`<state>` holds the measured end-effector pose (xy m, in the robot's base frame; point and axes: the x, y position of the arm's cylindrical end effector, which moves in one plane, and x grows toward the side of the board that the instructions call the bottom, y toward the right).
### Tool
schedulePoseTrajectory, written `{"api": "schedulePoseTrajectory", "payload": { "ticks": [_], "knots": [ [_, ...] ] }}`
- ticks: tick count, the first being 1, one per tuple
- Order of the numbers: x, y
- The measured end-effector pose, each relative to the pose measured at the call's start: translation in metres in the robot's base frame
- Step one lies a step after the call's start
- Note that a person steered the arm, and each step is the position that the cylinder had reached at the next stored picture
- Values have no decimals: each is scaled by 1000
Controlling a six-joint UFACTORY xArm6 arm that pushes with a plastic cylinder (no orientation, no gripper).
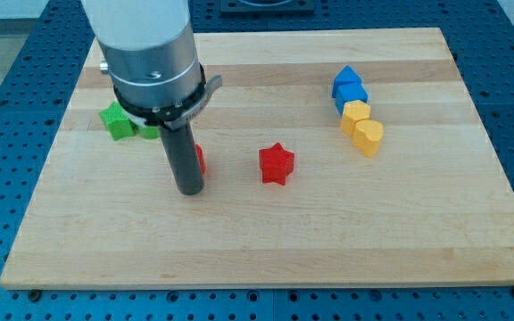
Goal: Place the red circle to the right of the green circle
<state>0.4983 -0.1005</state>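
Note:
My tip (190, 189) rests on the board at the view's left of centre. A red block (200, 160), likely the red circle, peeks out just right of the rod and is mostly hidden behind it; it seems to touch the rod. A green star (114, 120) lies at the upper left. Another green block (150, 131), likely the green circle, is right of the star and largely hidden under the arm's body. A red star (276, 164) lies right of my tip, apart from it.
A blue block (347, 78) and a second blue block (351, 94) sit at the upper right, with a yellow block (356, 113) and a yellow heart (369, 136) below them in one chain. The wooden board (418, 241) ends on a blue perforated table.

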Motion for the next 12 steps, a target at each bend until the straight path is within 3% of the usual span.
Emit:
{"api": "schedulePoseTrajectory", "payload": {
  "ticks": [4, 8, 12],
  "knots": [
    [-57, 0],
    [-78, 34],
    [-76, 1]
  ]
}}
